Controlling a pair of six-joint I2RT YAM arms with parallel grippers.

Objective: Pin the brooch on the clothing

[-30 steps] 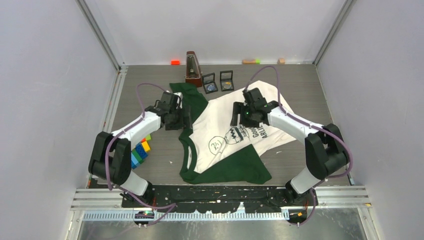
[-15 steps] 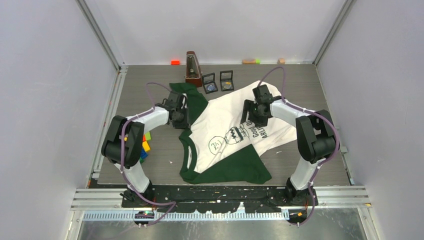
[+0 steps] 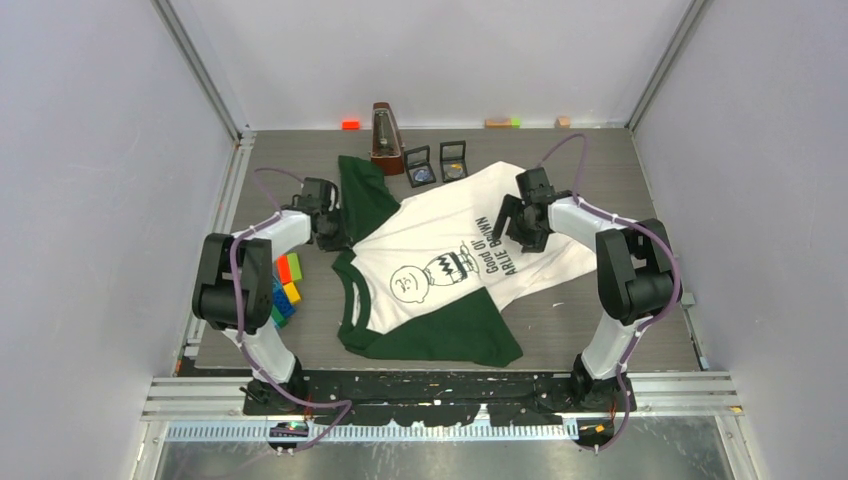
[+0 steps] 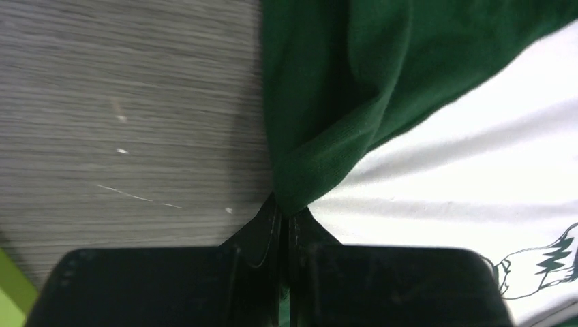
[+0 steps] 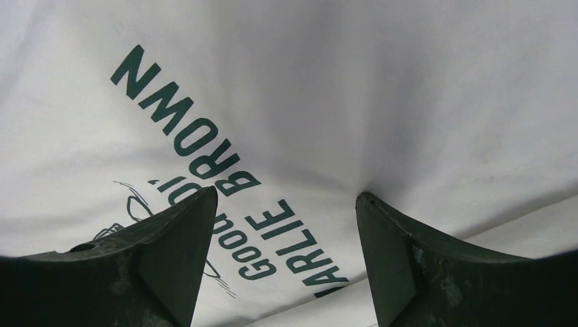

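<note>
The clothing [image 3: 430, 240], a white T-shirt with green sleeves and collar, lies spread on the table with its print facing up. My left gripper [image 3: 336, 233] is shut on a fold of the green sleeve [image 4: 327, 102], which bunches right at the closed tips [image 4: 283, 212]. My right gripper [image 3: 514, 226] stands open over the white fabric [image 5: 341, 88] beside the lettering. One fingertip [image 5: 364, 201] dents the cloth; nothing lies between the fingers [image 5: 286, 197]. Two open black cases [image 3: 419, 167] [image 3: 453, 161] at the back each hold a small piece that may be the brooch.
A brown metronome [image 3: 385, 140] stands behind the shirt next to the cases. Coloured blocks [image 3: 285, 290] lie by the left arm. Small orange [image 3: 350, 124] and tan [image 3: 500, 122] blocks sit along the back wall. Side walls close in both flanks.
My left gripper has shut on the green sleeve and drawn it leftward. The shirt has slid left and flattened, baring more of the print. My right gripper moved slightly right, still open.
</note>
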